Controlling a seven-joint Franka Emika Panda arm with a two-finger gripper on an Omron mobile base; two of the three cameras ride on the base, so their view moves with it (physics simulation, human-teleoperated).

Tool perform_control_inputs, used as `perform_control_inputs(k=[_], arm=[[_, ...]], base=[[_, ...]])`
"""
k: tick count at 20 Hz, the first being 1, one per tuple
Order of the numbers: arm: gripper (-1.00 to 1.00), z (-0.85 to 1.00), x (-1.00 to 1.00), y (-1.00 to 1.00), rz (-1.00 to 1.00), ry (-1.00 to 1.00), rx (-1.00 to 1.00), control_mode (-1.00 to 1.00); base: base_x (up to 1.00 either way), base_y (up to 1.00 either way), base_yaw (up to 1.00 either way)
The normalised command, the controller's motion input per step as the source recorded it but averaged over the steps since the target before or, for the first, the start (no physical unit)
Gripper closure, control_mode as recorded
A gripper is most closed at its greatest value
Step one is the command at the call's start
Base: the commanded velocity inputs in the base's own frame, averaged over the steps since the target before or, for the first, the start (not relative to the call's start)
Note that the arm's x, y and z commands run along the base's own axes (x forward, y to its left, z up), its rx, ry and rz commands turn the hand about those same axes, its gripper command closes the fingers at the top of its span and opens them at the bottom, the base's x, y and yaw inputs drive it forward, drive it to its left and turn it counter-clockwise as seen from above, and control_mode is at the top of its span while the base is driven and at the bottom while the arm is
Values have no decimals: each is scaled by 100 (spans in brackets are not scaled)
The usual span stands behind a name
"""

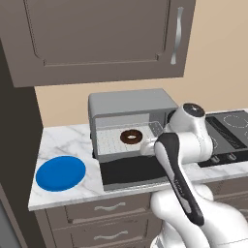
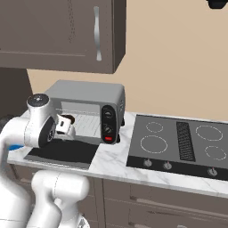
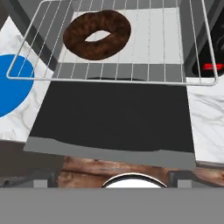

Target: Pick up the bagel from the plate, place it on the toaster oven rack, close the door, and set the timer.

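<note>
Pincer (image 3: 112, 183) fingertips stand wide apart at the bottom of the hand view with nothing between them, so it is open and empty, hanging above the near edge of the lowered door (image 3: 113, 118). From the left base view, the bagel (image 1: 131, 137) lies on the toaster oven rack (image 1: 114, 140) inside the pale cavity of the toaster oven (image 1: 131, 109), toward the middle of the shelf. The door (image 1: 135, 169) is folded down flat in front of the oven, its dark glass facing up over the marble tabletop (image 1: 58, 140). The plate (image 1: 61, 173) sits bare on the tabletop to the left of the door, well apart from the bagel. The arm's white wrist crosses in front of the right part of the oven opening, and a cooktop (image 1: 232, 131) lies to the right. From the right base view, the oven (image 2: 89, 95) stands to the left of the cooktop (image 2: 178, 147), its dark control panel (image 2: 108, 124) with two knobs and a red button facing forward, and the door (image 2: 62, 151) lies open below it; the hand sits in front of the opening, where the jaws are too small to judge. In the hand view, the bagel (image 3: 97, 34) rests on the left part of the rack (image 3: 144, 65), whose near wire edge reaches out over the door, while a slice of the plate (image 3: 13, 85) shows at the left on the tabletop (image 3: 205, 118).
</note>
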Motion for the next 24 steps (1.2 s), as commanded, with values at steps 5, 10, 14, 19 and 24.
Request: perform_control_inputs(k=[5,10,14,19,24], arm=[[-100,-11,0,0,0,-12,-9,-100],[-100,-17,0,0,0,-16,0,-100],[-100,-29,0,0,-2,-11,0,-100],[-100,-49,0,0,-3,-6,0,-100],[-100,-45,3,0,-3,0,0,-100]], base=[[0,0,0],[0,0,0],[0,0,0],[0,0,0],[0,0,0]])
